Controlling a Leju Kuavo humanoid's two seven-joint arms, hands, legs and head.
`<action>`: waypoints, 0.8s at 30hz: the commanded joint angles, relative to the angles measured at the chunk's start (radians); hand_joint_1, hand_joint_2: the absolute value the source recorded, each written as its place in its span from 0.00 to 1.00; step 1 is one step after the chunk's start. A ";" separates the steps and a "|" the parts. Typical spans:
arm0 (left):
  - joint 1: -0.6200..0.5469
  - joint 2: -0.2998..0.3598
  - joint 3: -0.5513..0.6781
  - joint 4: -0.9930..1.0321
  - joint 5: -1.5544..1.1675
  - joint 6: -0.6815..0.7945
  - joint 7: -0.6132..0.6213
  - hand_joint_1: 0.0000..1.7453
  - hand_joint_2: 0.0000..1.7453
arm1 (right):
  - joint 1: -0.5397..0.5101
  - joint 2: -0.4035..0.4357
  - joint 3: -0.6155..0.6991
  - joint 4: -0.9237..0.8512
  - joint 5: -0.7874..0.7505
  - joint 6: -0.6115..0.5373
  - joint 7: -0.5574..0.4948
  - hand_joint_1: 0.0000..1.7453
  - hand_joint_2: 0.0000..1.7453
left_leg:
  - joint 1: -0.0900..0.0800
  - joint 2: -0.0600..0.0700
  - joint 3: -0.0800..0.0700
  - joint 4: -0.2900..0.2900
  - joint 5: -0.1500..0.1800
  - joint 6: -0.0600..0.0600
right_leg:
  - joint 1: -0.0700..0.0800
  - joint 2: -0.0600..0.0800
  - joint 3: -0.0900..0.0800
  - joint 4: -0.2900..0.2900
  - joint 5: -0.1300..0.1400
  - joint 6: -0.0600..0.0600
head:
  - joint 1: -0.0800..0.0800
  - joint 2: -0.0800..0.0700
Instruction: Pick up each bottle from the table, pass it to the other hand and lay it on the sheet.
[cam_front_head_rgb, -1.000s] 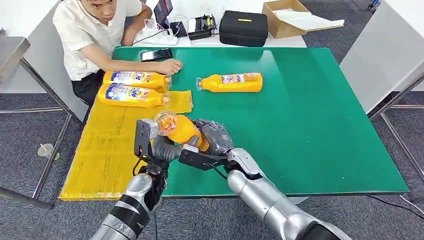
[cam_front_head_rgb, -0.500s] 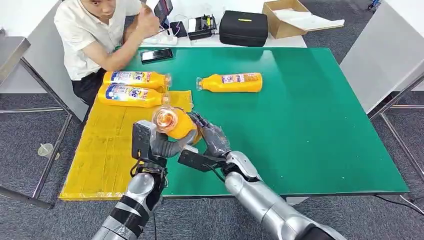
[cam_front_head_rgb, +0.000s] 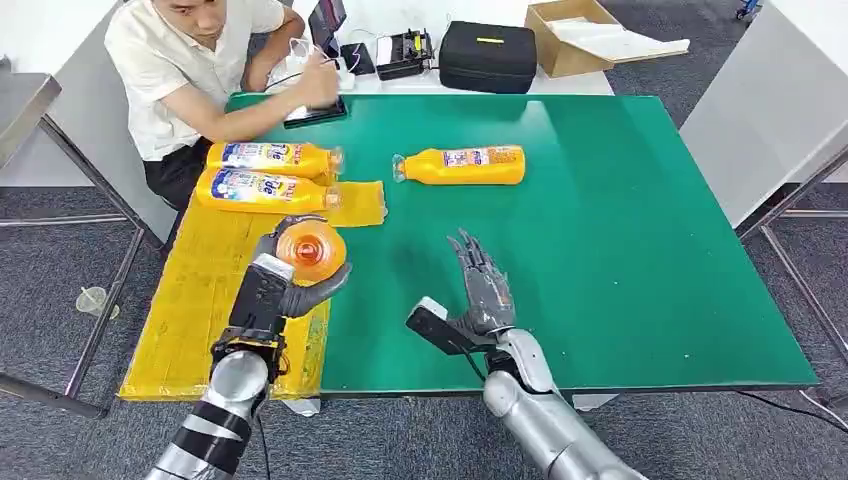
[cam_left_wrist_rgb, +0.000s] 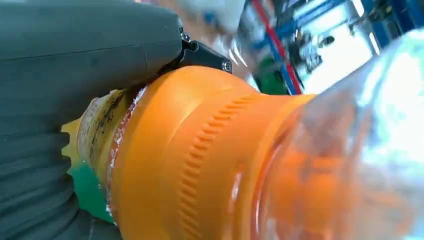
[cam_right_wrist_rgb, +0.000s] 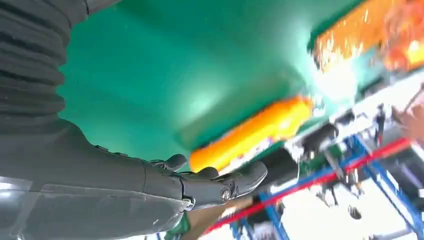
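Observation:
My left hand (cam_front_head_rgb: 283, 288) grips an orange bottle (cam_front_head_rgb: 311, 250) above the right edge of the yellow sheet (cam_front_head_rgb: 200, 300); I see the bottle end-on. The left wrist view shows this bottle (cam_left_wrist_rgb: 240, 160) close up against my left hand (cam_left_wrist_rgb: 75, 75). My right hand (cam_front_head_rgb: 480, 285) is held up over the green table (cam_front_head_rgb: 620, 230) with fingers spread and nothing in it; the right wrist view shows the same hand (cam_right_wrist_rgb: 210, 187) empty. Two orange bottles (cam_front_head_rgb: 268, 157) (cam_front_head_rgb: 262, 191) lie on the sheet's far end. Another orange bottle (cam_front_head_rgb: 462, 165) lies on the bare table.
A person (cam_front_head_rgb: 195, 60) sits at the table's far left corner with a hand on a phone (cam_front_head_rgb: 312, 108). A black case (cam_front_head_rgb: 487, 55) and a cardboard box (cam_front_head_rgb: 575, 35) stand on the white table behind. A metal table edge (cam_front_head_rgb: 25, 105) is at the left.
My right hand let go of the bottle and drew back to the right, opening. My left hand carried the bottle left over the sheet. The person's hand moved onto the phone.

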 joint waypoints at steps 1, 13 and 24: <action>-0.040 0.123 0.055 0.073 -0.286 0.003 0.085 1.00 1.00 | 0.119 0.005 -0.135 -0.178 0.040 -0.067 -0.039 0.00 1.00 | 0.001 0.004 0.007 0.000 -0.003 -0.001 | 0.002 0.002 0.006 0.000 -0.002 -0.005 | 0.000 0.000; -0.135 0.183 0.009 0.182 -0.509 -0.136 0.186 1.00 1.00 | 0.162 0.016 -0.198 -0.243 0.036 -0.087 -0.074 0.00 1.00 | 0.002 0.001 0.006 0.001 -0.003 -0.001 | 0.003 -0.001 0.006 0.001 -0.003 -0.006 | 0.000 0.000; -0.332 0.171 -0.085 0.420 -0.580 -0.346 0.220 1.00 1.00 | 0.158 0.038 -0.215 -0.207 -0.029 -0.036 -0.138 0.00 1.00 | 0.002 0.000 0.002 0.000 0.000 -0.001 | 0.002 -0.001 0.001 0.000 -0.001 -0.003 | 0.000 0.000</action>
